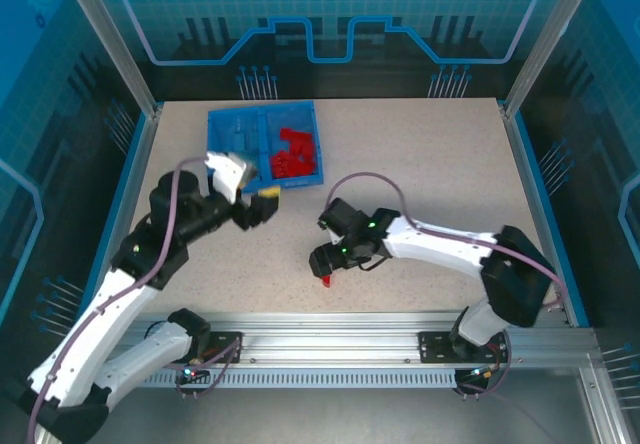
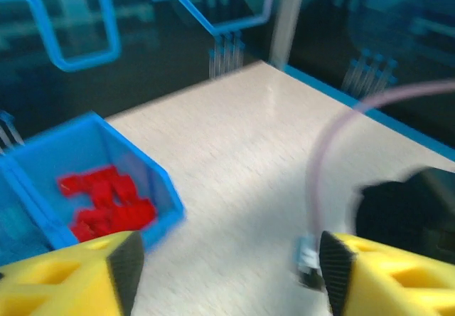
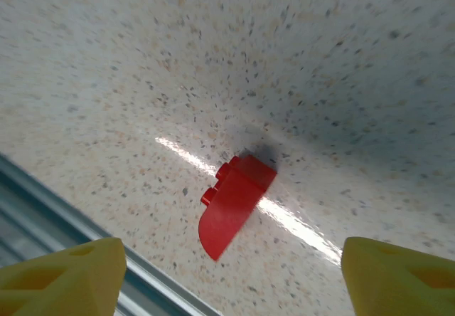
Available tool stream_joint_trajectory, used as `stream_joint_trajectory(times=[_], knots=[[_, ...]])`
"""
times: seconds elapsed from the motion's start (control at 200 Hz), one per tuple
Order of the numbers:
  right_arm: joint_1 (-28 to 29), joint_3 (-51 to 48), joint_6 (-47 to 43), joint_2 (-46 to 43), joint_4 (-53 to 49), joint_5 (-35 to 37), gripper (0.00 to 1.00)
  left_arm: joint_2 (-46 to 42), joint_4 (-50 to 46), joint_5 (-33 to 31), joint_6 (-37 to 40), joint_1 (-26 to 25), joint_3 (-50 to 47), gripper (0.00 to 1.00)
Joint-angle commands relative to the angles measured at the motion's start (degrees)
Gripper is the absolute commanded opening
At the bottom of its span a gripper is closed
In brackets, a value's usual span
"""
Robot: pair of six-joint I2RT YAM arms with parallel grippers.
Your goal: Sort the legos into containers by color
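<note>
On the bench (image 1: 420,174), close to its near edge, a single red lego (image 3: 233,203) lies by itself, on its side, one end rounded and the studs pointing along the metal rail (image 3: 43,209). My right gripper (image 3: 231,266) hangs directly above it, fingers spread wide and released, with nothing between them; the brick sits on the surface in the gap, touching neither finger. At the far left stands the blue tray (image 1: 222,124). Its right compartment holds a heap of red legos (image 1: 295,154); the left compartment holds paler blue pieces (image 1: 235,144), hard to tell apart from the plastic. My left gripper (image 2: 227,273) hovers at the tray's near edge, also released, yellow fingers well apart and holding nothing
</note>
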Motion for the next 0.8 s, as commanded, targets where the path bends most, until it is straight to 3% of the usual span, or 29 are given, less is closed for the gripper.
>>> stream_joint_trajectory(times=[0.0,0.095,0.19,0.35,0.56,0.795], knots=[[2.63,5.98,1.75,6.7,-5.29,4.21,0.72,-6.01,-9.13,10.45,14.94,-1.95,-7.02,0.83],[3.0,9.06,2.52,11.78,-6.52,2.75,0.64,-10.45,-14.02,14.12,24.54,-3.23,-12.11,0.98],[3.11,10.39,4.26,14.62,-7.73,2.41,0.54,-12.09,-18.3,17.27,31.75,-3.51,-15.13,0.99],[3.31,9.74,5.84,15.33,-8.38,3.68,0.49,-12.36,-21.99,20.21,40.03,-3.64,-17.97,0.99],[3.37,9.47,6.29,14.9,-8.55,5.96,0.28,-12.93,-17.67,19.77,40.87,-3.64,-21.06,0.99],[2.88,11.97,1.8,6.56,-7.07,11.37,0.25,-14.92,-10.73,17.56,37.32,-3.6,-22.48,0.99]])
